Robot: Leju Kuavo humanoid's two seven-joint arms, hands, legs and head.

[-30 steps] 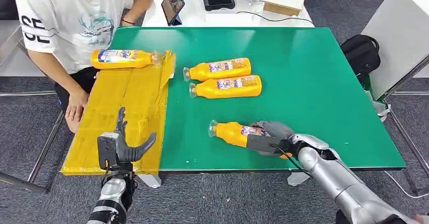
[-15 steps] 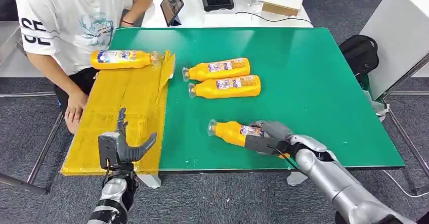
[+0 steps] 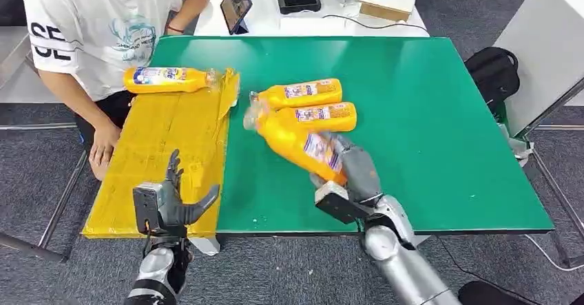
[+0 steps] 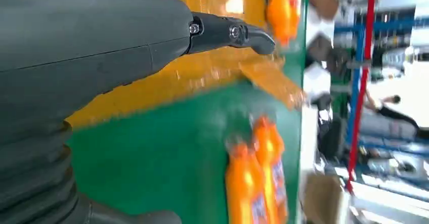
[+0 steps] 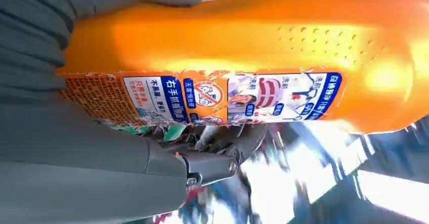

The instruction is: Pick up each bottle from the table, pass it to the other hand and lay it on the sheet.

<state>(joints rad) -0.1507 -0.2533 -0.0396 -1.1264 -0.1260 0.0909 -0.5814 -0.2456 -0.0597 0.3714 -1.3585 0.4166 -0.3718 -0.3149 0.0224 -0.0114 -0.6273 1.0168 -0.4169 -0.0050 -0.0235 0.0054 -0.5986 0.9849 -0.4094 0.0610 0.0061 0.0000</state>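
Bottle (image 3: 297,143) sits gripped in right robot hand (image 3: 350,171), above table (image 3: 427,112).

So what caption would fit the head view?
Right hand lifts an orange bottle off the green table; left hand waits open.

Green table (image 3: 427,112), yellow sheet (image 3: 165,153) spread along its left edge, two orange bottles (image 3: 306,105) laid side by side mid-table
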